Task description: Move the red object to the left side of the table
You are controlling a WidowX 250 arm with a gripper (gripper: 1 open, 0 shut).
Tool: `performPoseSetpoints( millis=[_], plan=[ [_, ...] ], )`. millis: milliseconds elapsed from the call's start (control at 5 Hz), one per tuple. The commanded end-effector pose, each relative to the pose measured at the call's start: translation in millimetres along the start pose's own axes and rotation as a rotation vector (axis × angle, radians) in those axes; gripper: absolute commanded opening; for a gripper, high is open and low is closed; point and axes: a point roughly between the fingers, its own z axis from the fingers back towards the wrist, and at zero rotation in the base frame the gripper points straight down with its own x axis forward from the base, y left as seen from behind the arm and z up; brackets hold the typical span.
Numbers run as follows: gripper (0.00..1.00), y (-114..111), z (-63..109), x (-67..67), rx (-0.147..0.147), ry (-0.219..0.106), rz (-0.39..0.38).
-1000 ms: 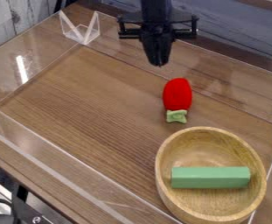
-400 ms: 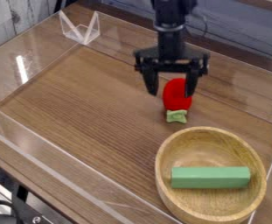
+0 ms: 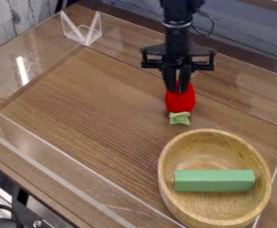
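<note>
The red object (image 3: 183,101), a strawberry-like toy with a light green leafy cap (image 3: 180,117), lies on the brown wood-grain table (image 3: 93,107) right of centre. My gripper (image 3: 179,87) points straight down onto its upper end. The black fingers (image 3: 170,83) are drawn nearly together over the toy's upper end. The toy still rests on the tabletop, and its top is hidden by the fingers.
A round wooden bowl (image 3: 168,166) holding a green rectangular block (image 3: 215,181) stands at the front right, close below the toy. Low clear acrylic walls (image 3: 34,147) border the table. A folded clear acrylic piece (image 3: 81,29) stands at the back left.
The gripper came down from the back of the table over the red toy. It spread its fingers wide around the toy, then drew them nearly together over it.
</note>
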Motion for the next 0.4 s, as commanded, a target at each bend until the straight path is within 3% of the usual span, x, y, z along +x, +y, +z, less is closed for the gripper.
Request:
performPoseSetpoints(
  millis=[0,200],
  plan=[
    [0.0,3,54.6,17.1,-0.06,-0.113,0.051],
    [0.0,11,78.1,16.8,-0.104,-0.136,0.029]
  ],
)
